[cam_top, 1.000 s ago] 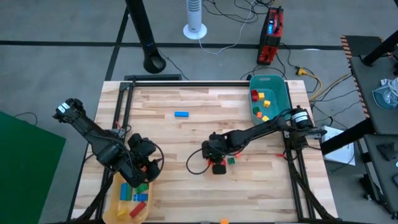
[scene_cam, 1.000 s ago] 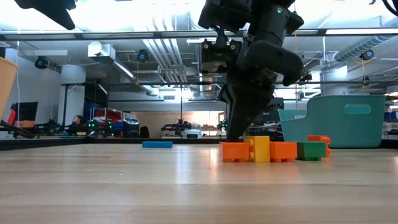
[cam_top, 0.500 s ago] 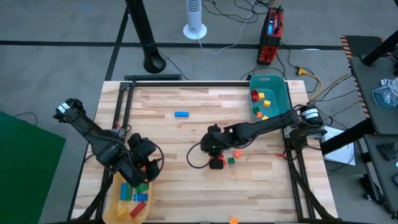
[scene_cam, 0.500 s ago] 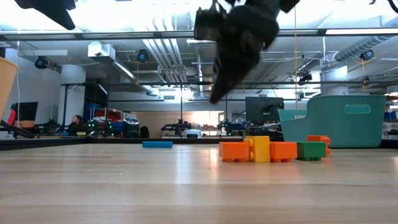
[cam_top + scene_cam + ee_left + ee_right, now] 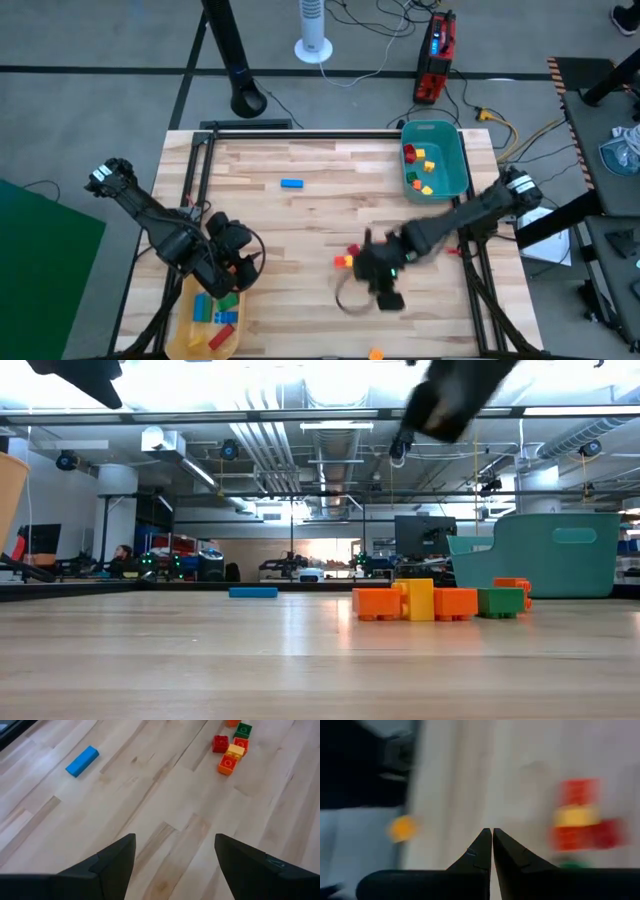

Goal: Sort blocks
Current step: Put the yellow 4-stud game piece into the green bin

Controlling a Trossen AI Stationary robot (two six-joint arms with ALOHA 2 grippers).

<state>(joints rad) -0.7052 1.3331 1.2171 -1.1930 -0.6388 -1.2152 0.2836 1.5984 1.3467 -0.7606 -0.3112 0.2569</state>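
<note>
Right tool (image 5: 385,290) swings off the blocks (image 5: 349,258) toward the desk's (image 5: 300,220) near edge, tips pressed together, empty.
Left tool (image 5: 228,268) waits spread over the tray (image 5: 185,335). Blocks at mid-desk look light, rigid; pinch flat sides.

the right claw (image 5: 385,290) is a dark smear in the high view and mostly cut off by the top edge in the low view. its wrist picture is streaked: red and yellow blocks (image 5: 577,822) are smudges, and an orange blob (image 5: 402,828) cannot be identified. the right arm covers part of the block cluster (image 5: 347,260). the yellow tray (image 5: 205,335) runs off the bottom edge.
</note>
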